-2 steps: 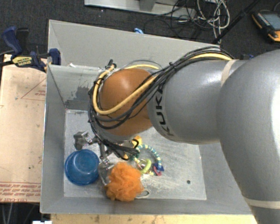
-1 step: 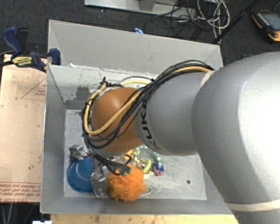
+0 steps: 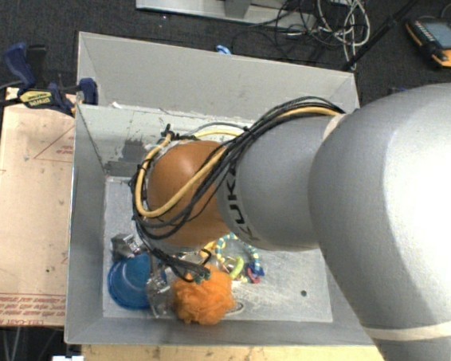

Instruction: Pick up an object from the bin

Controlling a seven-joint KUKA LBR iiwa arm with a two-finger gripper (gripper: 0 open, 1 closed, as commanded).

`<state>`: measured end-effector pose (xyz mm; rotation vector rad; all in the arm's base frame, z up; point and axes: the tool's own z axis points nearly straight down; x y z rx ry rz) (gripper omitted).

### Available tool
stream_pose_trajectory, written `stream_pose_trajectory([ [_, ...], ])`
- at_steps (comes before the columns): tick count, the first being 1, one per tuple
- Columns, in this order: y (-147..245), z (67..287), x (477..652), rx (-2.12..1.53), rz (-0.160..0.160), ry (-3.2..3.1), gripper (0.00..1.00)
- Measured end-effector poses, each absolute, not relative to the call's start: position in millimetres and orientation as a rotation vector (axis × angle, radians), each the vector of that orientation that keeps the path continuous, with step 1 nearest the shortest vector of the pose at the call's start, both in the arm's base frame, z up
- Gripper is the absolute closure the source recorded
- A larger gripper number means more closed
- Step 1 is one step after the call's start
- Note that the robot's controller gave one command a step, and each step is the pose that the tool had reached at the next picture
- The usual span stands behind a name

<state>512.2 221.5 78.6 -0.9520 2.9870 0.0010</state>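
1. The tool [image 3: 158, 290] hangs just left of an orange fluffy pom-pom [image 3: 206, 300]; how wide it stands cannot be told.
2. The pom-pom looks light, soft and squashy, and is best pinched through its middle.
3. A blue round dish [image 3: 127, 281] lies further left of the pom-pom, and the grey bin [image 3: 87, 201] wall crowds in just below it.

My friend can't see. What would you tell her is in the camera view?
A grey robot arm reaches from the right into a grey metal bin, its gripper down near the front left corner. Beside the gripper lie a round blue thing on the left and a fluffy orange thing on the right, with small colourful bits behind.
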Motion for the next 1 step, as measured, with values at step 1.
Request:
stream_pose_trajectory([
  [1, 218.9, 127.5, 506.0, -0.989, 0.002, 2.985, 1.00],
])
